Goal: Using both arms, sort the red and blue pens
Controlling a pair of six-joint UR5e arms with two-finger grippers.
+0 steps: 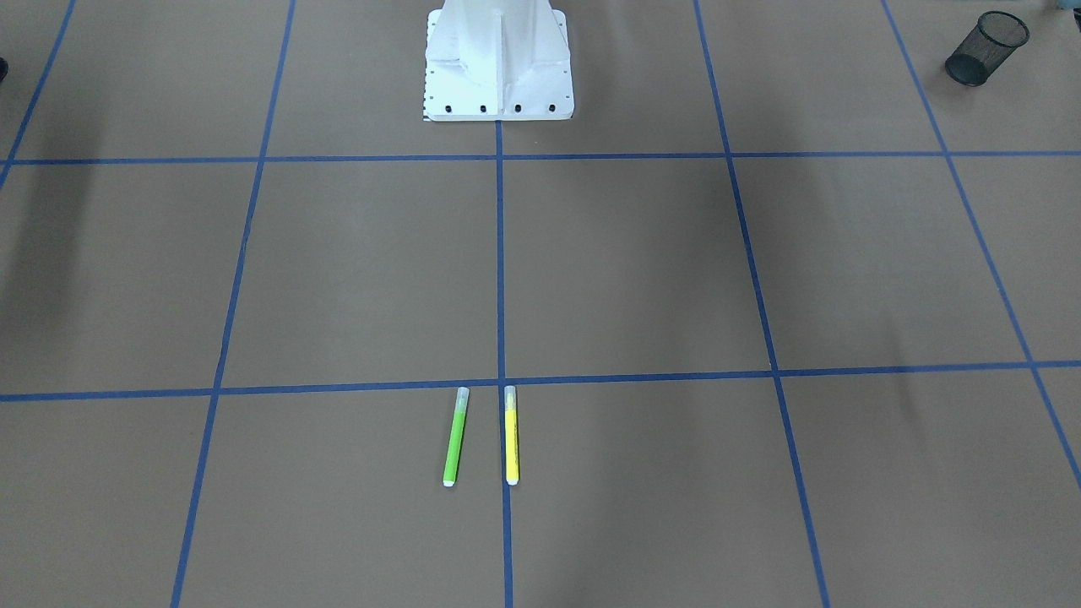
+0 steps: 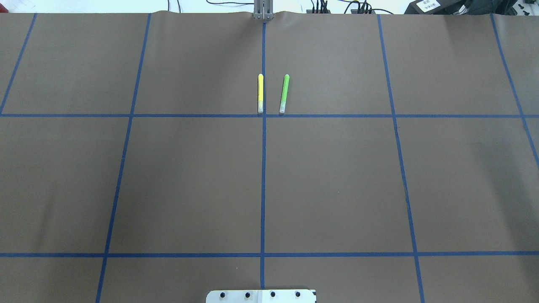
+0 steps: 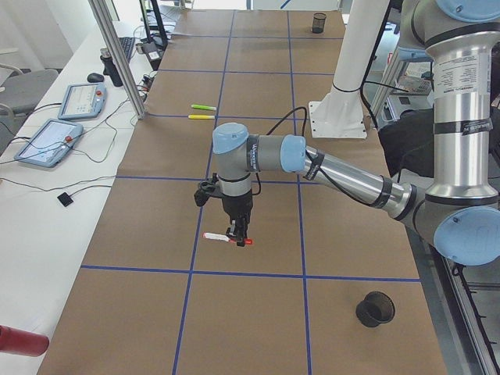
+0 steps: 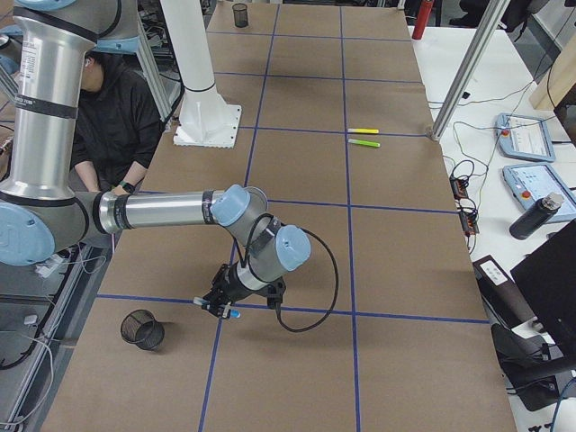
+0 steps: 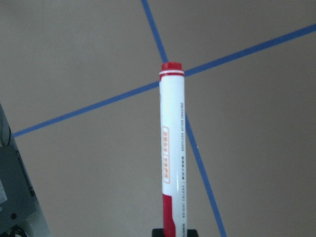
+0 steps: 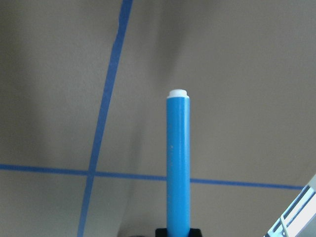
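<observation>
The red pen (image 5: pixel 171 148) was in my left jaws, which were closed on its red cap end. Only a black sliver of them showed beneath it in the wrist view. Its white barrel stuck out level, high over the tabletop (image 2: pixel 189 181), above a crossing of the blue tape lines (image 5: pixel 98 106). The blue pen (image 6: pixel 178 163) sat likewise in my right jaws, pinched at the end away from its white plug, with the rest of the barrel reaching out. Both pens were clear of the surface.

I judged both pens light, stiff and smooth. Round plastic like this can swivel or slide in a narrow pinch, the more so when taken near one end with the long part unsupported. A hold nearer the middle would have been steadier, so I reckoned gentle moves wise.

My left arm (image 3: pixel 344 172) had the left mesh cup (image 3: pixel 376 308) near it, apart from the pen. My right arm (image 4: pixel 162 211) had the right mesh cup (image 4: pixel 142 328) just beside its pen. Well apart, across the tabletop, the green marker (image 1: pixel 454 437) and the yellow marker (image 1: pixel 511 435) lay side by side, not touching, and were no part of my job.
</observation>
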